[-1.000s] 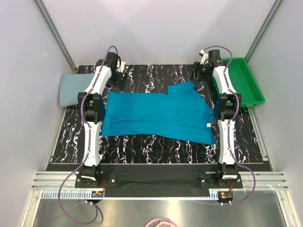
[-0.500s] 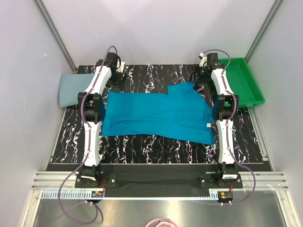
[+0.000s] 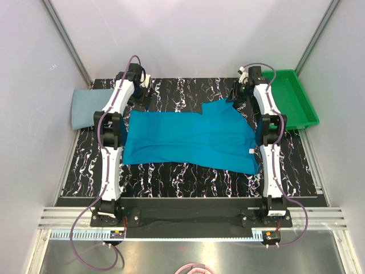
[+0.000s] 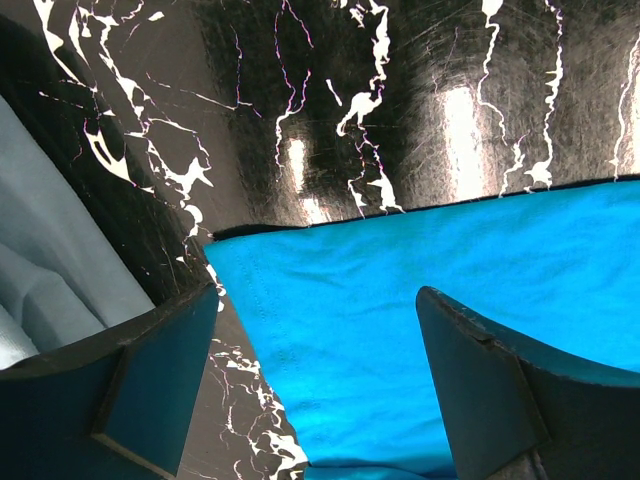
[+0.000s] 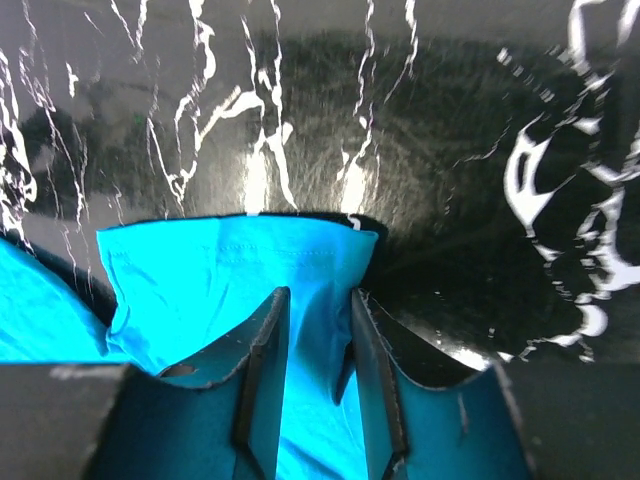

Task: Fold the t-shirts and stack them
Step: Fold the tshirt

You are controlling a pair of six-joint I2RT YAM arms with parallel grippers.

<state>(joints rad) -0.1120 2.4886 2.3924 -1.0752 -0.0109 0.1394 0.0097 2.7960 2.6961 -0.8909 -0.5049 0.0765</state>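
The teal-blue t-shirt (image 3: 188, 140) lies spread flat on the black marbled table. The pale grey-blue t-shirt (image 3: 88, 108) lies folded at the far left. My left gripper (image 3: 141, 96) hovers over the teal shirt's far left corner, open and empty. In the left wrist view (image 4: 318, 295) that corner (image 4: 450, 260) lies between the wide-apart fingers, and the grey shirt (image 4: 50, 270) is at the left. My right gripper (image 3: 238, 96) is at the shirt's far right corner. In the right wrist view (image 5: 318, 295) its narrow jaws are closing on a raised fold of the teal cloth (image 5: 220, 270).
A green plastic tray (image 3: 293, 94) stands at the far right, just beyond my right arm. Bare marbled table (image 3: 182, 91) runs along the back behind the shirt and along the front (image 3: 182, 182). Grey walls close in on the left, right and back.
My right gripper has shifted slightly left, toward the front and down onto the shirt's far right corner. The left arm and both shirts have not visibly moved.
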